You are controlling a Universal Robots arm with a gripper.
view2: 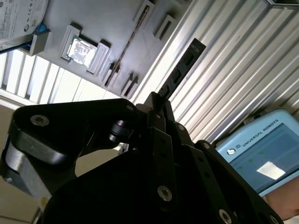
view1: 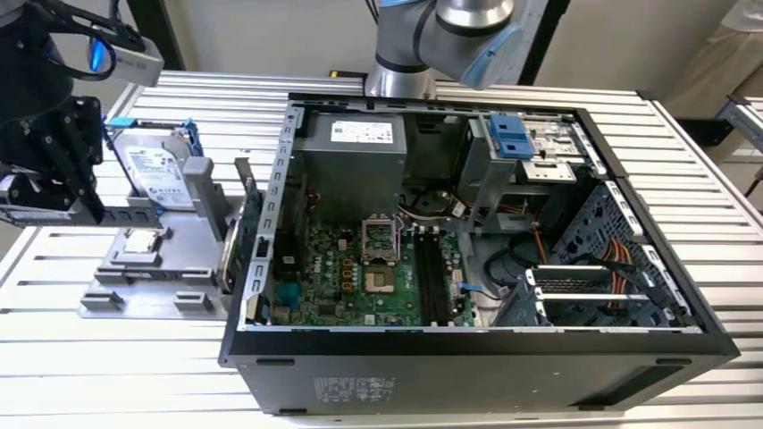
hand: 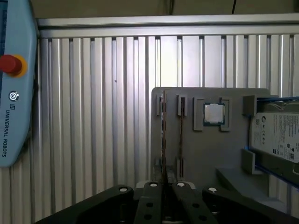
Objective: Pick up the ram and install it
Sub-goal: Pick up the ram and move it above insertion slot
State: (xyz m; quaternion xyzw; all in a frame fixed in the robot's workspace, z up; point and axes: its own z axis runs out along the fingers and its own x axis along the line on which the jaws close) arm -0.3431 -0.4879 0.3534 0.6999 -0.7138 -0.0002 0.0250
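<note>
Second wrist view: the gripper (view2: 158, 99) pinches the ram (view2: 186, 63), which juts out ahead of it. First wrist view: the ram (hand: 163, 140) shows edge-on, a CPU chip (hand: 214, 113) beyond it. Exterior view: the gripper hangs apart from the computer case (view1: 477, 353).

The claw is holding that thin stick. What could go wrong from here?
1. The claw pinches the memory stick near its middle, but it might tilt or slip.
2. The slots sit inside the computer case beside cables; a slightly skewed approach could jam the stick or snag wires.
</note>
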